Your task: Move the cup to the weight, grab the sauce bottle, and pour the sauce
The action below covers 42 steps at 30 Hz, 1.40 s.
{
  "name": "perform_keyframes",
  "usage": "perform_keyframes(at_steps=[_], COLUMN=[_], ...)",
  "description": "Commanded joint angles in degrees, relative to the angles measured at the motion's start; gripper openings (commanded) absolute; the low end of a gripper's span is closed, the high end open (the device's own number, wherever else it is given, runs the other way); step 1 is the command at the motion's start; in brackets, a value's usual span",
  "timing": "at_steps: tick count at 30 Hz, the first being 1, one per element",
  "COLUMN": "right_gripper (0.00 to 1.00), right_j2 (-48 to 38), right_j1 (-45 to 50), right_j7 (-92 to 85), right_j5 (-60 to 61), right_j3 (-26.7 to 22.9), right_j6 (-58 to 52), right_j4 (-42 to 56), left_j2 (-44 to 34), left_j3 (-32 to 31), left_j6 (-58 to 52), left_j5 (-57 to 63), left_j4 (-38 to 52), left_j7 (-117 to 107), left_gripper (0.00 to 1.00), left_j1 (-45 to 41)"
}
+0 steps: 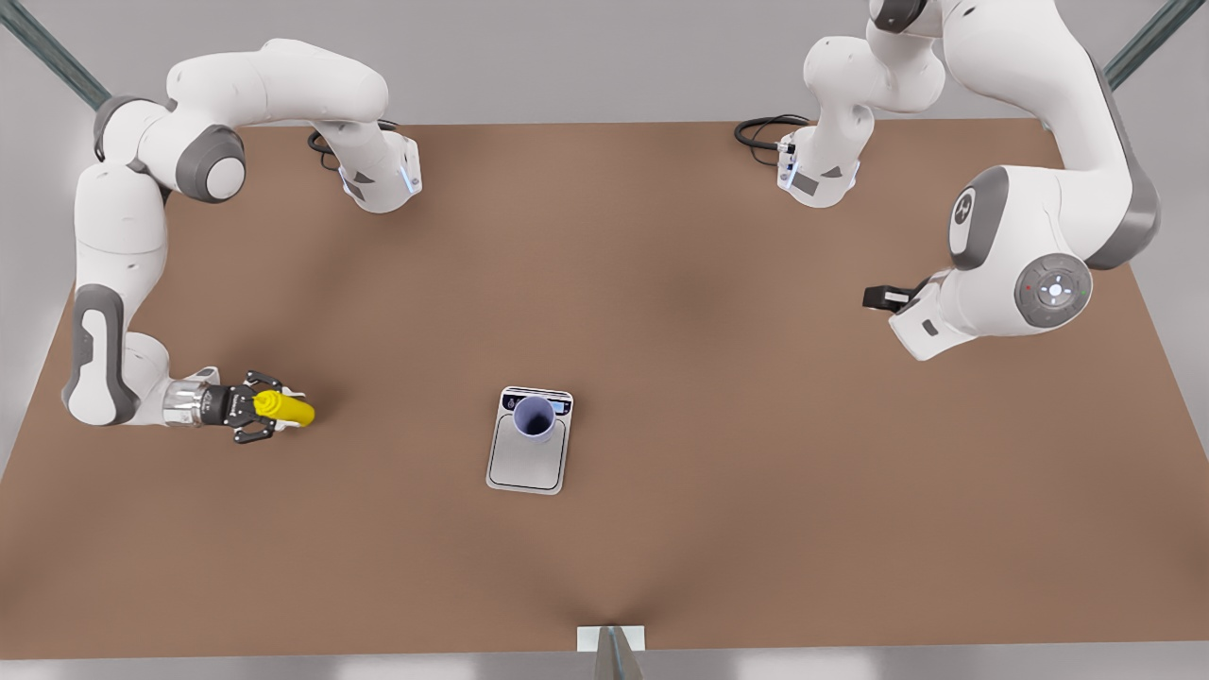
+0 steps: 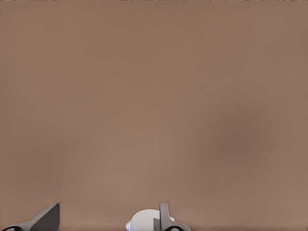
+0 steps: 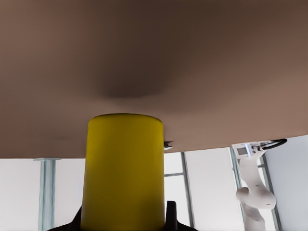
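Observation:
The yellow sauce bottle (image 1: 288,409) stands upright in my right gripper (image 1: 269,408), which is shut on it at the front view's left. In the right wrist view the sauce bottle (image 3: 124,168) stands between the fingers (image 3: 171,217), and its shadow on the table falls apart from it. The lavender cup (image 1: 535,418) stands upright on the silver weight (image 1: 525,463), at the end by the display strip. My left gripper (image 1: 874,297) hangs open over bare table at the front view's right, far from both. Its fingertips (image 2: 48,219) show wide apart with nothing between them.
Both arm bases (image 1: 378,175) (image 1: 817,170) stand at the table's back edge with black cables (image 1: 767,130) beside them. A small white bracket (image 1: 611,639) sits at the front edge. The brown table (image 1: 756,472) stretches wide around the weight.

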Motion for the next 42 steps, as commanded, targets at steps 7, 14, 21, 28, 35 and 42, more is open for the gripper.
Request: perform_keyframes(at_steps=[7,14,21,28,35,42], right_gripper=[0.5,1.0,1.0,1.0,1.0,1.0], right_j2=[0.7,0.7,0.5,0.7,-2.2,-37.5], right_j1=[0.0,0.0,-0.3,-1.0,-0.9,19.0], right_j7=[-0.8,-1.2,-1.5,-3.9,-4.0,-31.7], right_j5=[0.0,0.0,-1.3,-5.1,-15.6,-55.2], right_j3=[0.0,-0.1,-0.4,-4.0,-6.9,5.0], right_j6=[0.7,0.7,0.8,0.1,-7.7,-3.1], right_j4=[-0.1,0.1,1.5,5.2,20.2,18.6], left_j2=[-0.1,-0.1,-0.1,-0.2,0.0,-6.6], left_j3=[-0.1,0.0,-0.1,0.0,0.1,0.4], left_j6=[-0.1,-0.1,-0.1,-0.2,0.6,6.1], left_j5=[0.0,0.0,0.0,0.0,-2.8,-0.8], left_j4=[0.1,0.1,0.2,0.2,4.9,-1.3], left_j7=[0.1,0.0,0.0,0.0,-0.2,0.0], left_gripper=[1.0,1.0,1.0,1.0,1.0,1.0], left_j1=[0.0,0.0,0.0,0.0,0.0,0.5])
